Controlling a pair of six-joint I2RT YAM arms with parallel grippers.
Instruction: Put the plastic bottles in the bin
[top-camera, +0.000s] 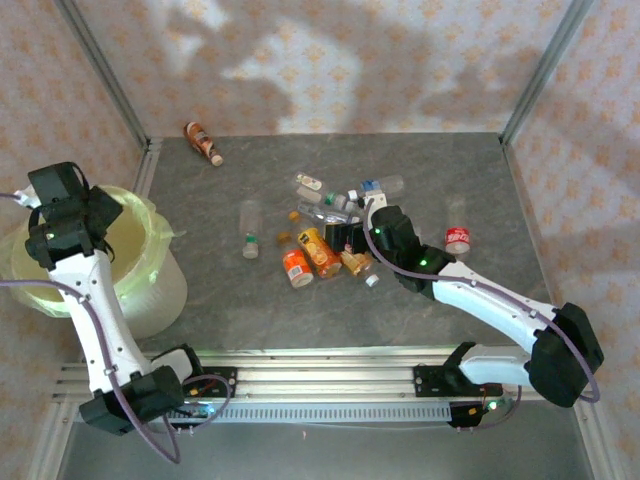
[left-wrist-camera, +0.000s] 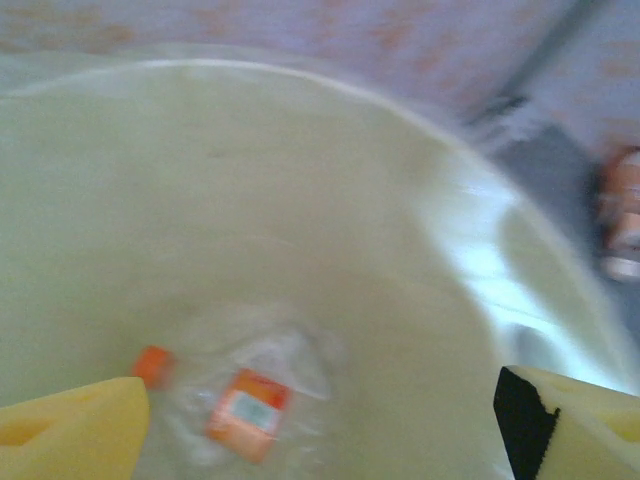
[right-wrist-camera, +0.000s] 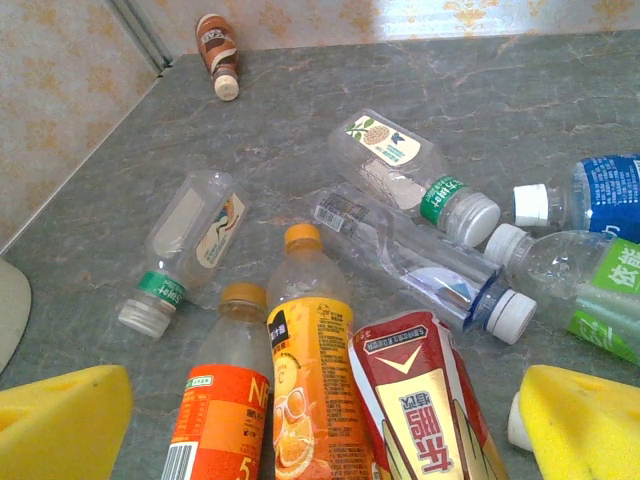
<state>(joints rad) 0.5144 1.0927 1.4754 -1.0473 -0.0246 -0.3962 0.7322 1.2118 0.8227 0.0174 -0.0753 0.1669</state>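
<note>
My left gripper (top-camera: 62, 215) hangs open over the pale yellow-green bin (top-camera: 160, 285); in the left wrist view its yellow pads (left-wrist-camera: 70, 430) stand wide apart with nothing between them. Down in the bin (left-wrist-camera: 300, 180) lies a blurred clear bottle with an orange label (left-wrist-camera: 248, 413). My right gripper (top-camera: 350, 240) is open just above the pile of plastic bottles mid-table. Between its pads (right-wrist-camera: 60, 425) lie an orange-label bottle (right-wrist-camera: 215, 420), a yellow-orange one (right-wrist-camera: 315, 380) and a red-label one (right-wrist-camera: 425, 410), none gripped. Beyond them lie three clear bottles (right-wrist-camera: 420, 260).
A brown bottle (top-camera: 203, 142) lies by the far left wall. One red-label bottle (top-camera: 457, 238) sits apart to the right, and a clear one (top-camera: 250, 228) to the left of the pile. Blue-label (right-wrist-camera: 600, 190) and green-label (right-wrist-camera: 590, 280) bottles lie at the right. Metal frame posts edge the table.
</note>
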